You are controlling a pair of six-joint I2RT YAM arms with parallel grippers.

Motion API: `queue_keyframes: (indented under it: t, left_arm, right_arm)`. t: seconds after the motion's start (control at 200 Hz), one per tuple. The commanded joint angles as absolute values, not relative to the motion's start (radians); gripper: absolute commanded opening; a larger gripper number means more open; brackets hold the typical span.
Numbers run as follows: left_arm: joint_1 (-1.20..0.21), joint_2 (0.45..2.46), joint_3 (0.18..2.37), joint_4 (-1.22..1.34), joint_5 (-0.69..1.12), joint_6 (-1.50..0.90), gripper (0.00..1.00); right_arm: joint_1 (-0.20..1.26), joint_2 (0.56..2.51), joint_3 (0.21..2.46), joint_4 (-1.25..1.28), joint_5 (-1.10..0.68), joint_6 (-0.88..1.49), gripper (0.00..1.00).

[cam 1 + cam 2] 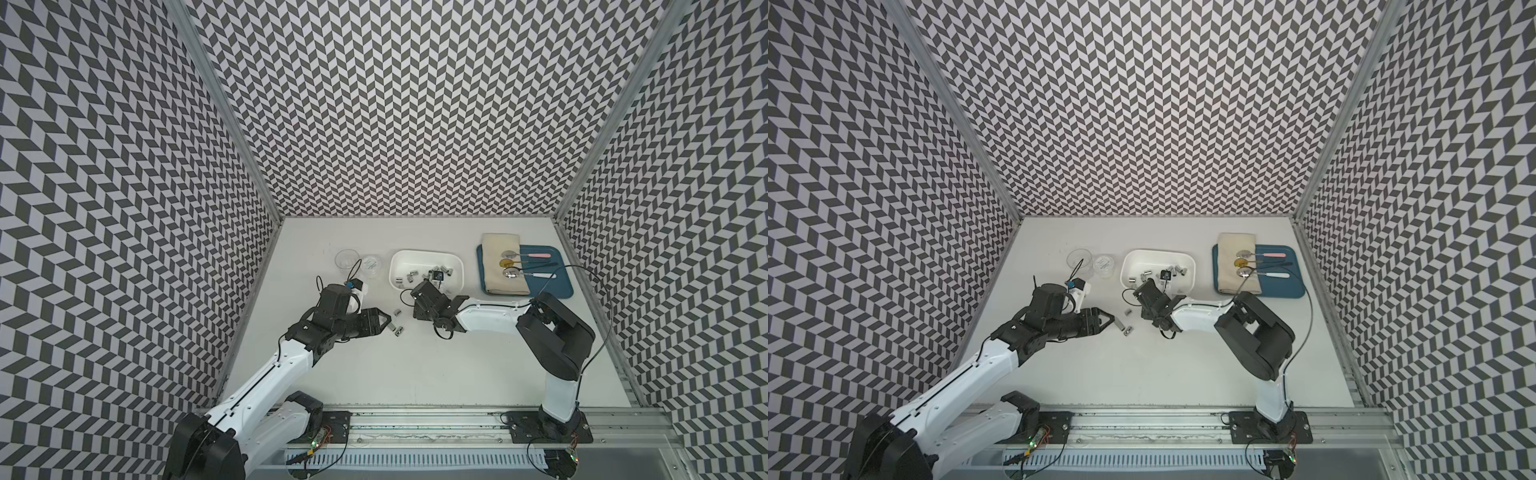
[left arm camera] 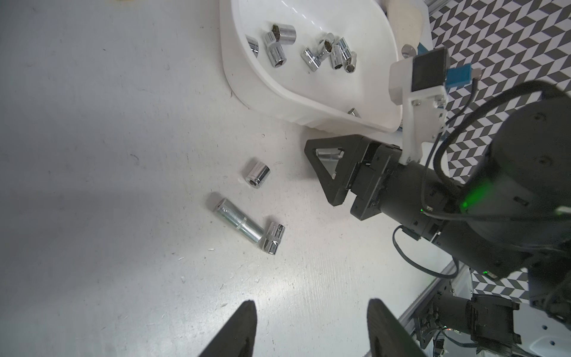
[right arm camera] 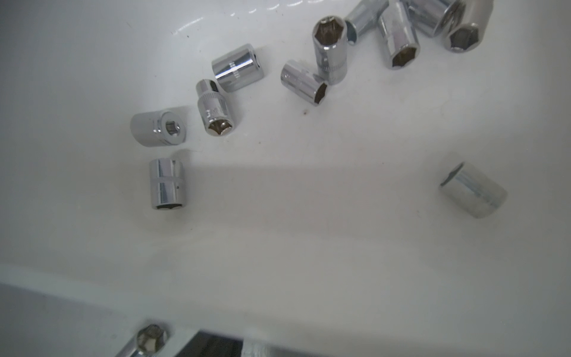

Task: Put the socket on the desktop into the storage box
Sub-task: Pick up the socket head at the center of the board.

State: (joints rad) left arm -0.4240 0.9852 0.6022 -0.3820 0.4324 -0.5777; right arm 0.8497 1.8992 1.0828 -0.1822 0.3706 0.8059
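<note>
I count three of my sockets (image 2: 258,176) on the desktop (image 1: 374,365), eleven in the one storage box (image 1: 426,251), another socket (image 3: 151,337) at lower left, plus two clear cups (image 1: 347,259), one blue tray (image 1: 552,286), one cloth (image 1: 500,286) and three spoons (image 1: 509,254).

Surface: scuffed off-white desktop (image 1: 374,365).
Far middle: white storage box (image 1: 428,251), sitting flat.
Far right: blue tray (image 1: 555,286), near the box, not touching.
Far left: two clear cups (image 1: 347,259), side by side.
Middle: three loose sockets (image 2: 258,176); the long socket (image 2: 238,224) touches a short one.

Blue tray (image 1: 555,287) bears a beige cloth (image 1: 500,259) and, seemingly, spoons (image 1: 510,273) — clear cups (image 1: 347,259) well away.
</note>
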Motion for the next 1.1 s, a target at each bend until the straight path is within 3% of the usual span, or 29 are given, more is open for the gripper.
queue_keyframes:
  t: [0.0,0.641,1.097]
  left_arm:
    - [-0.428,0.969,0.598,-0.388,0.443,-0.580,0.60]
    - [-0.427,0.963,0.596,-0.390,0.430,-0.583,0.59]
    - [-0.428,0.964,0.596,-0.391,0.422,-0.585,0.58]
  right_arm:
    - [0.856,1.938,1.094,-0.201,0.373,0.820,0.70]
    - [0.887,2.019,1.140,-0.310,0.443,0.825,0.66]
    - [0.900,1.971,1.078,-0.303,0.457,0.825,0.57]
